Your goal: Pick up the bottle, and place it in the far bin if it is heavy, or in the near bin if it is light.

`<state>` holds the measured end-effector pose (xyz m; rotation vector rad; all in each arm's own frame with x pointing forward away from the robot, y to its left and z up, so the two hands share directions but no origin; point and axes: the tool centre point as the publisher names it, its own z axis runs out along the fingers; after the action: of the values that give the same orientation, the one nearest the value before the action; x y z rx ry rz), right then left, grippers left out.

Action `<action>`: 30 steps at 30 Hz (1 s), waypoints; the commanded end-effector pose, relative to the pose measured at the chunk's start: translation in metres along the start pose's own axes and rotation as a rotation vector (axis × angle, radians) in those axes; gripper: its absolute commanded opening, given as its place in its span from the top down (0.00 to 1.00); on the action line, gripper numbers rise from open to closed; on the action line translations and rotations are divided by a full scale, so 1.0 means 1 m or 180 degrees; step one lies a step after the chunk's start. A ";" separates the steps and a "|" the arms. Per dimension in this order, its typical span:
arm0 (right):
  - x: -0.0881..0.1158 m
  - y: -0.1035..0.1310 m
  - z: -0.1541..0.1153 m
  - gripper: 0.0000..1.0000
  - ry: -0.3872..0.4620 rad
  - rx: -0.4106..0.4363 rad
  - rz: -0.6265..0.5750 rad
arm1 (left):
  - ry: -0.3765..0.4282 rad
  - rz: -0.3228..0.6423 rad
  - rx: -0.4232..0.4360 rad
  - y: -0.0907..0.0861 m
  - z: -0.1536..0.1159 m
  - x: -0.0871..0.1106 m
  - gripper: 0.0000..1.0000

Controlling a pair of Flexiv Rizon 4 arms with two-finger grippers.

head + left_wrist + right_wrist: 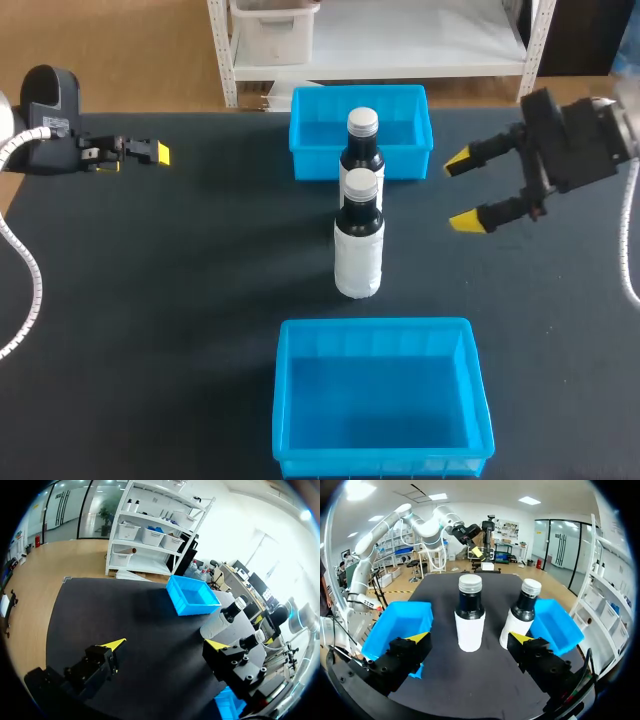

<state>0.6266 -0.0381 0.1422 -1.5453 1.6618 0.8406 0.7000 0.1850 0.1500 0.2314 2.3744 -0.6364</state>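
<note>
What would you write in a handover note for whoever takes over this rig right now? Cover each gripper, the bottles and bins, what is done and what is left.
Left gripper: open, empty, at the left side of the table.
Right gripper: open, empty, to the right of the bottles.
Things: near bottle and far bottle stand upright mid-table, between the far bin and the near bin. Nothing shows inside either bin.
Done: nothing; no bottle is gripped.
Left: grip a bottle, lift it, judge its weight, then place it in the far bin if heavy or the near bin if light.
</note>
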 end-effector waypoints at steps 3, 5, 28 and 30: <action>-0.006 -0.003 0.024 0.00 0.0017 -0.0073 -0.0003 | 0.0000 0.0000 0.0000 0.000 0.000 0.000 0.00; -0.009 -0.002 0.029 0.00 0.0004 -0.0104 -0.0010 | 0.0000 0.0000 0.0000 0.000 0.000 0.000 0.00; -0.029 -0.006 0.077 0.00 -0.0022 -0.0198 0.0056 | 0.0000 0.0000 0.0000 0.000 0.000 0.000 0.00; -0.029 -0.007 0.081 0.00 -0.0024 -0.0203 0.0073 | 0.0000 0.0000 0.0000 0.000 0.000 0.000 0.00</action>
<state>0.6343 0.0385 0.1273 -1.5647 1.6650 0.9122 0.7000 0.1850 0.1499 0.2314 2.3744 -0.6364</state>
